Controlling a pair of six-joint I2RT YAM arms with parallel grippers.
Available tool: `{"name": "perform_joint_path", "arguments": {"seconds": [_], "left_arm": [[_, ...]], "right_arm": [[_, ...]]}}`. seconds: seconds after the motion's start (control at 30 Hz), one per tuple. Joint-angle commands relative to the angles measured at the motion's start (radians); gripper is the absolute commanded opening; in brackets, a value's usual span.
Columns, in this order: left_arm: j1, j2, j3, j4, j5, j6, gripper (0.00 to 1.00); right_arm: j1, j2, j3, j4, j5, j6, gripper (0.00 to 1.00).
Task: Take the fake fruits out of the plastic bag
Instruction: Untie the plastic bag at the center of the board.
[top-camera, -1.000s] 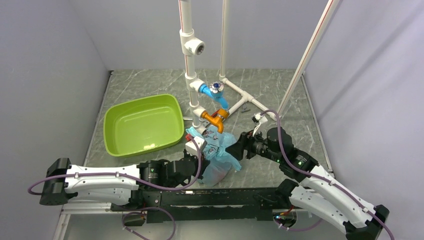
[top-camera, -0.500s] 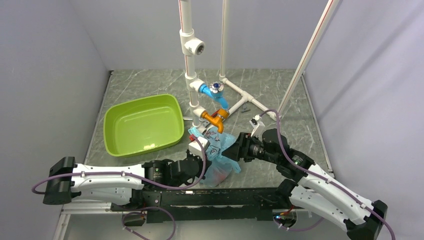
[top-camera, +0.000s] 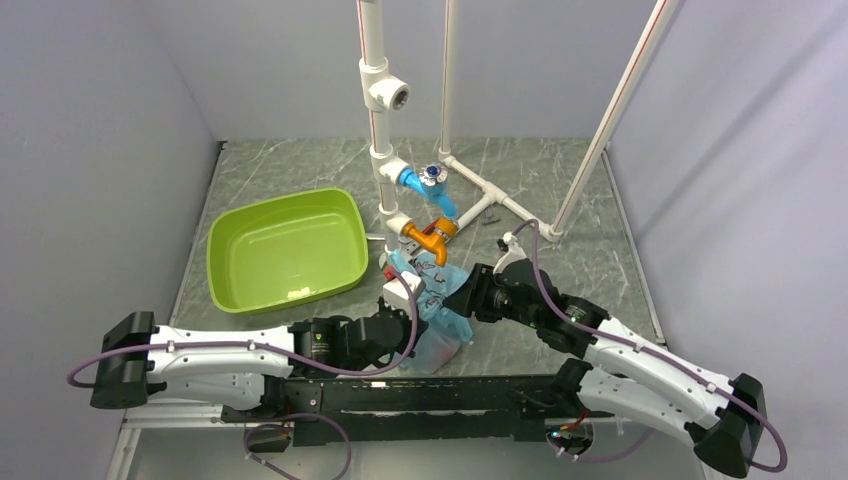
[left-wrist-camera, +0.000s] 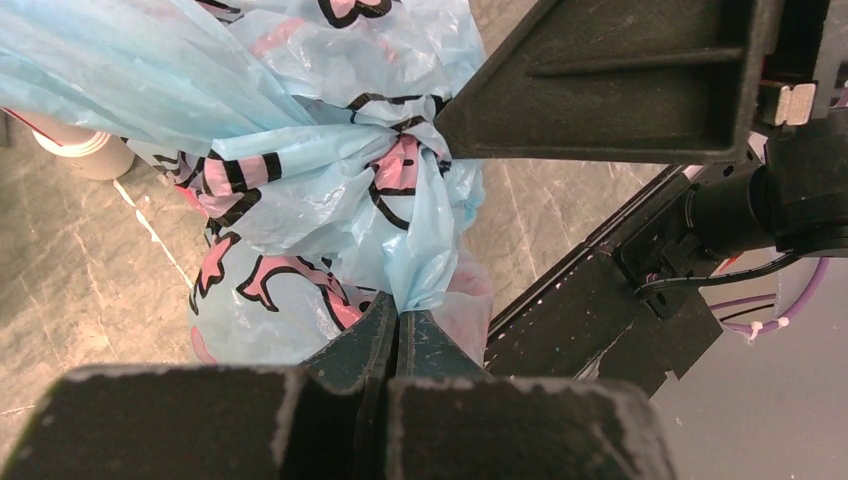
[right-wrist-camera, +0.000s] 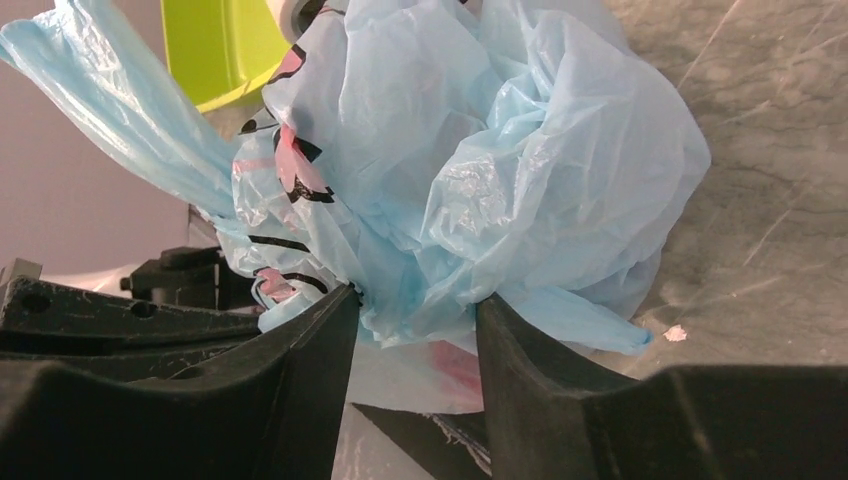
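The light-blue plastic bag (top-camera: 437, 300) with pink-and-black motifs sits bunched at the near middle of the table. My left gripper (top-camera: 402, 322) is shut on a fold of the plastic bag (left-wrist-camera: 330, 210), its jaws pressed together on the blue film (left-wrist-camera: 398, 318). My right gripper (top-camera: 462, 296) is open, its two fingers on either side of a bulge of the plastic bag (right-wrist-camera: 470, 170), touching the film. A finger (left-wrist-camera: 600, 90) of the right gripper shows in the left wrist view against the bag's knot. The fake fruits are hidden; only a pinkish patch shows through the film.
A lime-green tub (top-camera: 285, 250) stands left of the bag. White pipes with a blue valve (top-camera: 425, 185) and an orange valve (top-camera: 430, 237) rise just behind the bag. A slanted white pole (top-camera: 600, 130) stands at the right. The black rail (top-camera: 420, 395) runs along the near edge.
My right gripper has moved left toward the bag and now has its open fingers around a bulge of it. My left gripper has shifted slightly right, still holding the bag.
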Motion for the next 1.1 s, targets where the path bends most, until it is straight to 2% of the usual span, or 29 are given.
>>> {"name": "perform_joint_path", "arguments": {"seconds": [0.0, 0.23, 0.33, 0.5, 0.57, 0.63, 0.7, 0.73, 0.8, 0.87, 0.97, 1.07], "left_arm": [[0.004, -0.001, 0.042, 0.023, 0.011, 0.005, 0.0], [0.009, -0.032, 0.022, -0.009, -0.013, -0.027, 0.0], [0.01, -0.051, 0.012, -0.038, -0.024, -0.048, 0.0], [0.011, -0.096, 0.004, -0.141, -0.063, -0.1, 0.0], [0.013, -0.123, -0.006, -0.188, -0.078, -0.143, 0.0], [0.026, -0.153, -0.026, -0.175, -0.031, -0.125, 0.02], [0.056, -0.181, -0.029, -0.134, 0.113, -0.063, 0.21], [0.072, -0.199, -0.016, -0.145, 0.178, -0.052, 0.36], [0.083, -0.243, 0.016, -0.187, 0.233, -0.042, 0.63], [0.094, -0.284, 0.054, -0.218, 0.275, -0.014, 0.8], [0.1, -0.335, 0.094, -0.241, 0.266, 0.008, 0.95], [0.144, -0.32, 0.128, -0.239, 0.275, 0.026, 0.98]], "right_arm": [[0.015, -0.011, -0.011, 0.042, 0.114, 0.017, 0.46], [0.014, -0.058, -0.014, 0.057, 0.196, 0.001, 0.26], [0.013, -0.087, -0.004, 0.029, 0.259, 0.004, 0.02], [0.003, -0.193, -0.01, 0.019, 0.302, 0.012, 0.0], [-0.011, -0.25, -0.039, 0.07, 0.271, -0.012, 0.0], [-0.023, -0.257, -0.046, 0.107, 0.218, -0.048, 0.0], [-0.037, -0.213, -0.011, 0.113, 0.137, -0.109, 0.0], [-0.041, -0.178, 0.008, 0.113, 0.092, -0.144, 0.0], [-0.043, -0.149, 0.036, 0.119, 0.018, -0.205, 0.0], [-0.044, -0.138, 0.039, 0.128, -0.037, -0.25, 0.0], [-0.045, -0.11, 0.045, 0.114, -0.067, -0.283, 0.0], [-0.047, -0.094, 0.042, 0.123, -0.094, -0.279, 0.0]]}}
